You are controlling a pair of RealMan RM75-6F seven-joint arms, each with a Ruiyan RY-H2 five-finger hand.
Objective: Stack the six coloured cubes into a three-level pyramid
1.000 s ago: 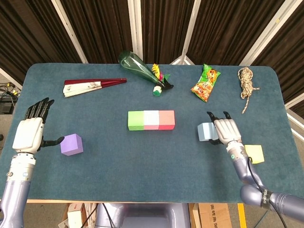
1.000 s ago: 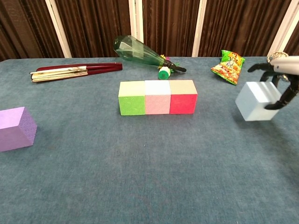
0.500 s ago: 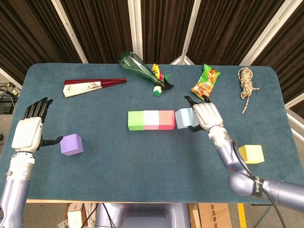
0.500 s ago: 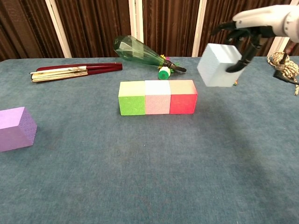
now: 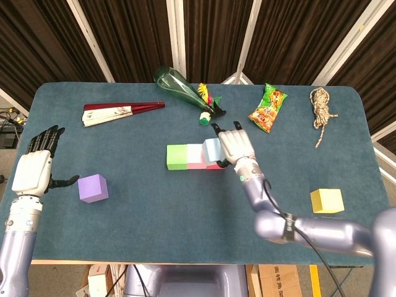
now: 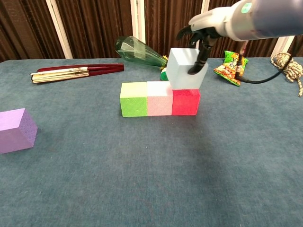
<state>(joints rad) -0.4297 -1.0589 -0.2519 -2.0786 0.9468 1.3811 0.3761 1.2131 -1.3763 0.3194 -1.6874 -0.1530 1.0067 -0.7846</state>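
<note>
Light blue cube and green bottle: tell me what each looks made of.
Light blue cube, held by the right hand: probably foam or painted wood; matte, evenly coloured faces with no shine and slightly soft edges. Green bottle: likely glass or clear plastic; see-through green with bright highlights. The pictures cannot settle which.

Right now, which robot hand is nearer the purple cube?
Left. The left robot hand hovers just beside the purple cube; the right robot hand is far off, holding the pale blue cube.
</note>
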